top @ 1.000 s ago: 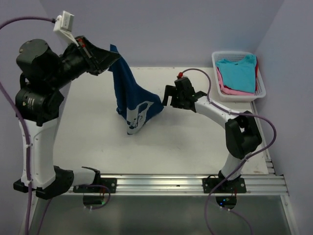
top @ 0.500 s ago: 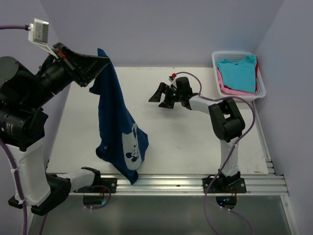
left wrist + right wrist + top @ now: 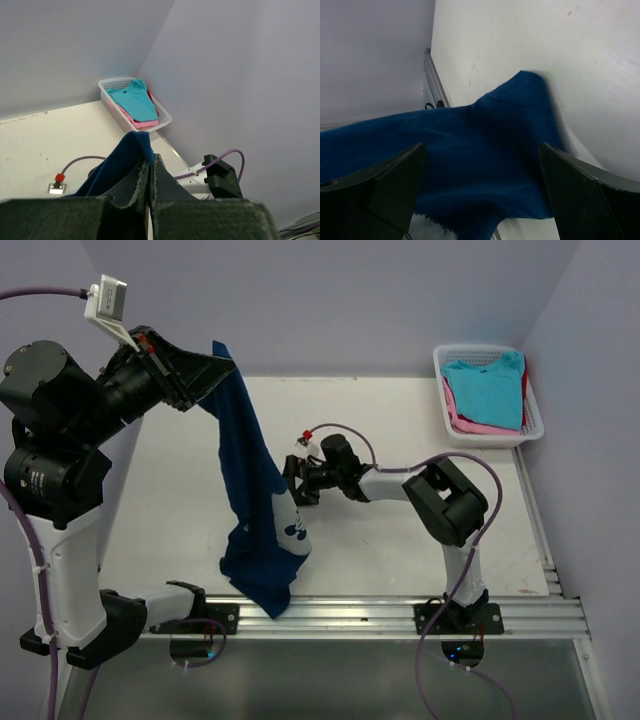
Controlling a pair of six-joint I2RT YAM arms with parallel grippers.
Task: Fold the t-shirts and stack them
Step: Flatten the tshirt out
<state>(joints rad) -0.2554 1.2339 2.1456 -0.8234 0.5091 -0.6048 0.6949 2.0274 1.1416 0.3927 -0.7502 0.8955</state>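
My left gripper (image 3: pixel 215 365) is raised high at the back left and shut on the top edge of the navy blue t-shirt (image 3: pixel 252 500). The shirt hangs down from it to the table's near edge, its pale Mickey print (image 3: pixel 290 525) facing right. In the left wrist view the navy cloth (image 3: pixel 120 162) is pinched between my closed fingers (image 3: pixel 135 182). My right gripper (image 3: pixel 292 483) is open, low over the table, right against the hanging shirt. In the right wrist view the navy cloth (image 3: pixel 480 150) fills the gap between its wide-open fingers (image 3: pixel 395 180).
A white lattice basket (image 3: pixel 530 432) at the back right holds a turquoise tee (image 3: pixel 487 388) over a pink one (image 3: pixel 462 418), with red at the edge. It also shows in the left wrist view (image 3: pixel 112 107). The metal rail (image 3: pixel 380 615) runs along the near edge.
My right arm has reached left across the table to the hanging shirt. My left gripper has barely moved.
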